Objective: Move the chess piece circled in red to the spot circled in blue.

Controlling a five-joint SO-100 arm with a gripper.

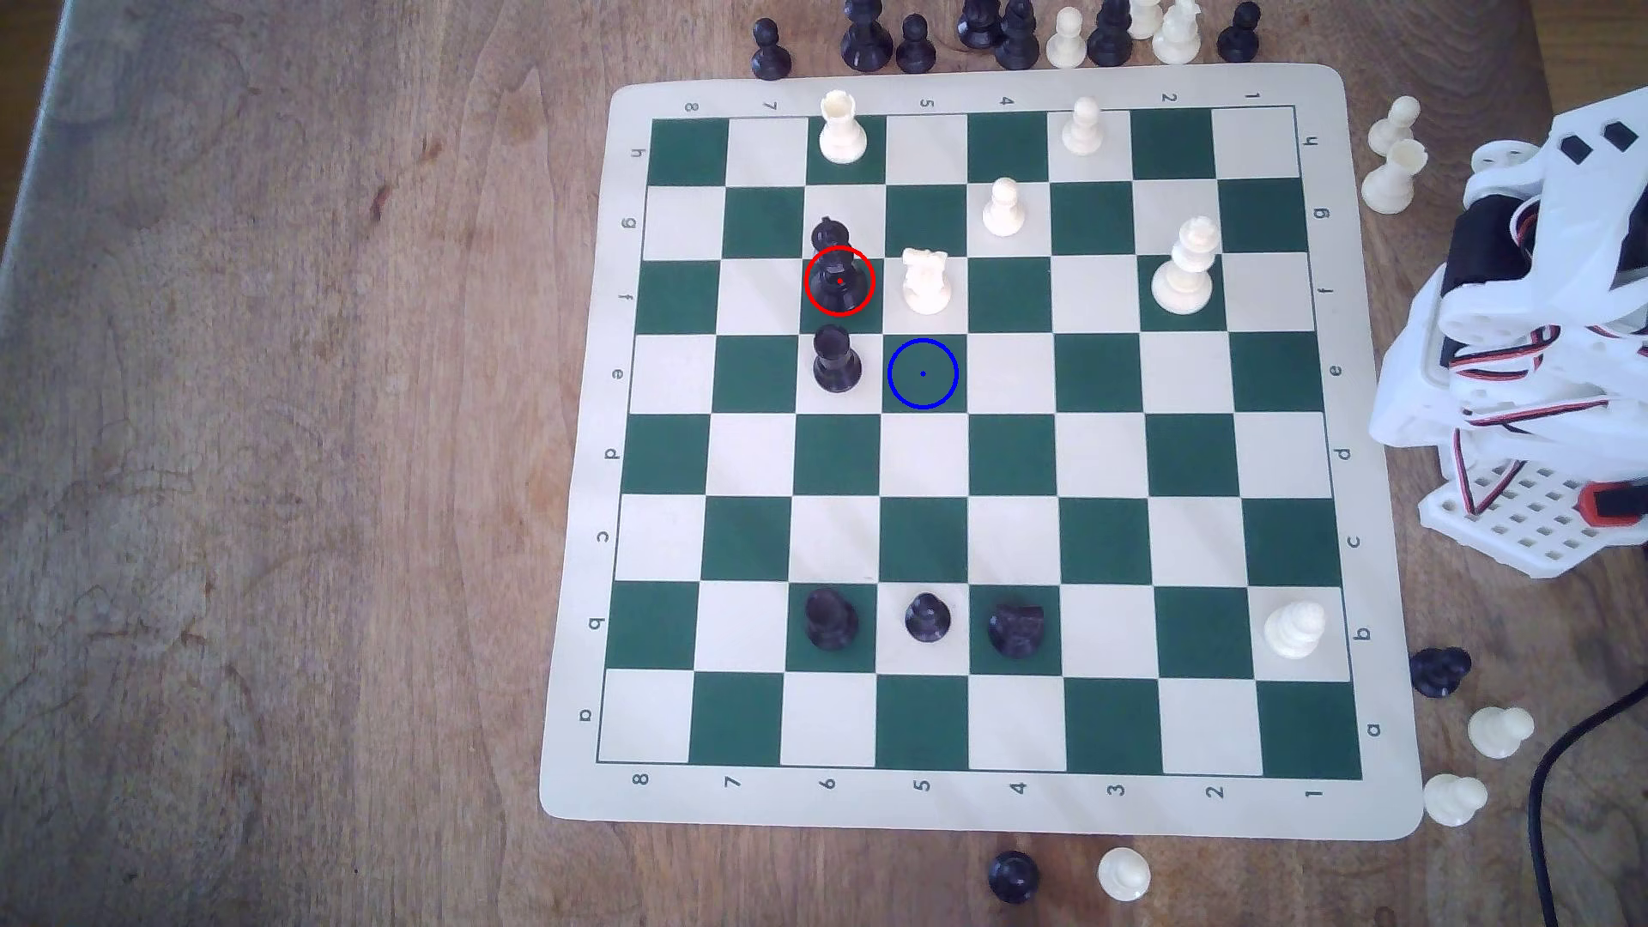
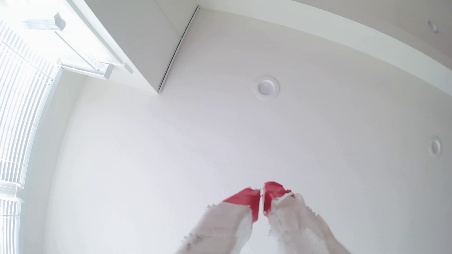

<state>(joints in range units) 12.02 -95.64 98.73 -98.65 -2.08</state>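
We judge the tall glossy black chess piece (image 1: pixel 839 278), ringed red diagonally beside the blue-circled green square (image 1: pixel 922 373), light, rigid and slippery, best pinched at its slender body; red-tipped gripper (image 2: pixel 261 195) nearly closed, empty.

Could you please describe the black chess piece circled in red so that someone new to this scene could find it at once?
On the green-and-cream chessboard, look at column 6, where two black pieces stand in a line in the upper half. The chess piece circled in red is the upper one, on a green square beside the white knight; the black rook stands below it.
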